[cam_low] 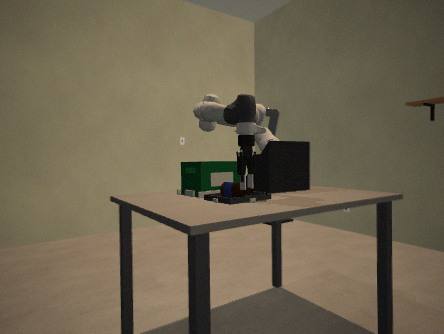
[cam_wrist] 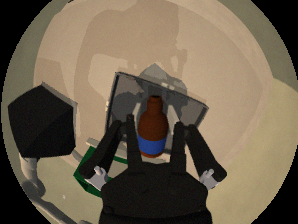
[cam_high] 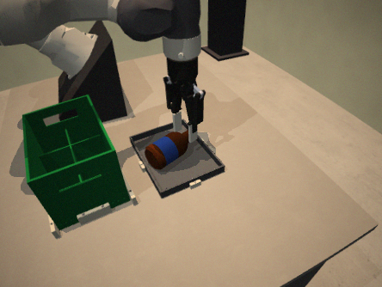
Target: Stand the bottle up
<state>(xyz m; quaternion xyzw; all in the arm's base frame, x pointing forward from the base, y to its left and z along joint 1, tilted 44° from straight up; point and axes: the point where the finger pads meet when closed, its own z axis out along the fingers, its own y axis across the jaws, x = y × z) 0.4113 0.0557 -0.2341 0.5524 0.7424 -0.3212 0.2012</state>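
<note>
A brown bottle with a blue band (cam_high: pixel 169 149) (cam_low: pixel 228 189) (cam_wrist: pixel 153 127) lies on its side on the dark tray (cam_high: pixel 198 167) (cam_wrist: pixel 125 89). Its base faces the crate side and its neck points away from the crate. My gripper (cam_high: pixel 185 134) (cam_low: pixel 247 185) (cam_wrist: pixel 154 110) points down over the tray, partly open. Its pale fingertips stand low on either side of the bottle's neck and shoulder, with a gap on each side in the wrist view. Part of the neck is hidden behind a fingertip in the top view.
The green crate (cam_high: pixel 52 193) (cam_low: pixel 192 178) stands beside the tray, with a narrow strip of table between them. Its compartments show no bottles in the top view. The arm's dark base mount (cam_high: pixel 105 82) (cam_low: pixel 287 167) stands behind the crate and tray.
</note>
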